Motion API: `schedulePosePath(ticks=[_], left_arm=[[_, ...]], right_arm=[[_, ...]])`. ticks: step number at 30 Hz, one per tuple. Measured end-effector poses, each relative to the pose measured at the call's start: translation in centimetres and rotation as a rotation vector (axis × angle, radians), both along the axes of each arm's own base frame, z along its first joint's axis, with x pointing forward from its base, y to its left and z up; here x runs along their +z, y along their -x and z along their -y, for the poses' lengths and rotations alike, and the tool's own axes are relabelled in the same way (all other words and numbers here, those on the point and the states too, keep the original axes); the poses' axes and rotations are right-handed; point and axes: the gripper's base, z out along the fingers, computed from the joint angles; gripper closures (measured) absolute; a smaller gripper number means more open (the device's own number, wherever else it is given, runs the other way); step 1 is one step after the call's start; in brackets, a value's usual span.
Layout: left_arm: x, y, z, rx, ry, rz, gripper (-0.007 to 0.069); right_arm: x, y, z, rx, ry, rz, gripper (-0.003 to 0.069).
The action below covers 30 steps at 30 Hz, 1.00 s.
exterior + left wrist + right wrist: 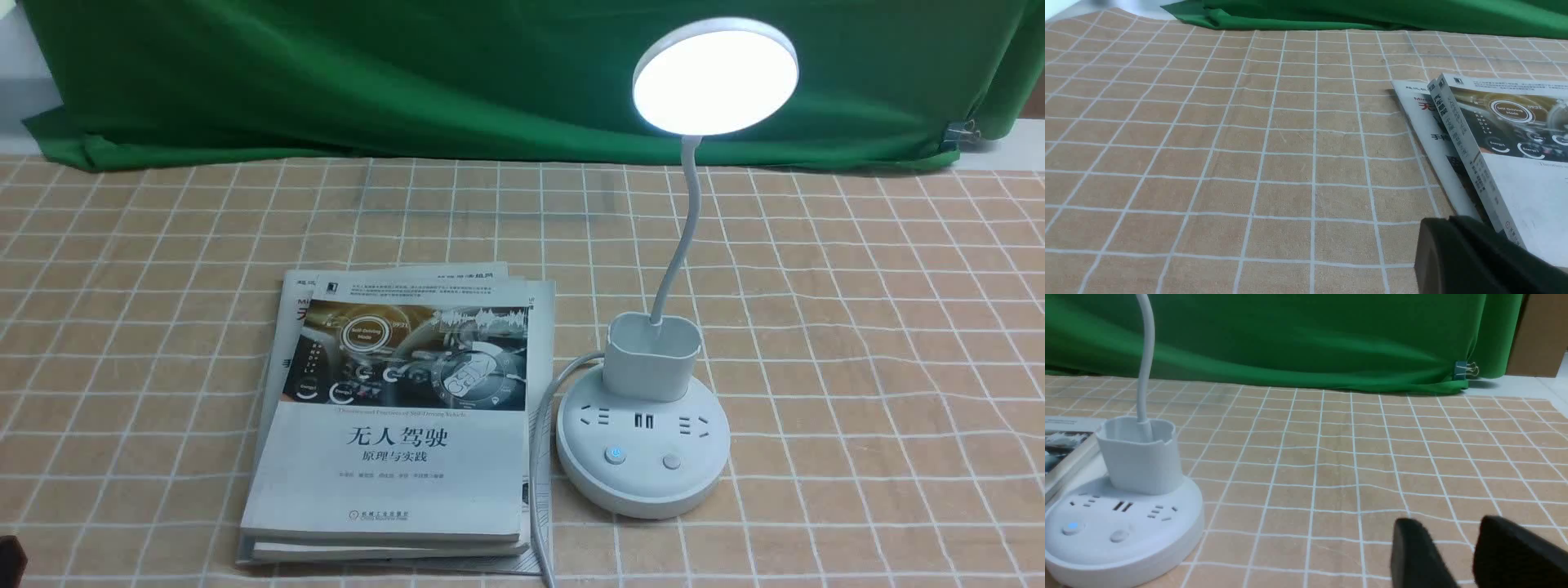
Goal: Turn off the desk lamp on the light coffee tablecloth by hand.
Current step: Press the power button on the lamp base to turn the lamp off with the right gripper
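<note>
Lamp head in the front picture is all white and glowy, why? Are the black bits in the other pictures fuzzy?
Front view: the desk lamp is on, so its disc head glares to blank white. Right wrist view: the right tool, close to the lens, looks dark and soft-edged. Left wrist view: the left tool is a blurry black lump too.

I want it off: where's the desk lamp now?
Front view: the desk lamp stands right of centre on the light coffee tablecloth, its base just right of the stacked books.
</note>
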Motion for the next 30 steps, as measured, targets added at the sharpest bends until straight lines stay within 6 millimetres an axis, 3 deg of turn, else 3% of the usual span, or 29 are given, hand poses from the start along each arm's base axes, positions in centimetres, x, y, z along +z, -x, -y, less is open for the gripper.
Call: schedulePosePath(ticks=[30], left_arm=[[0.00, 0.00, 0.00, 0.000, 0.000, 0.000, 0.0620]], right_arm=[[0.00, 0.00, 0.00, -0.002, -0.015, -0.001, 0.0417]])
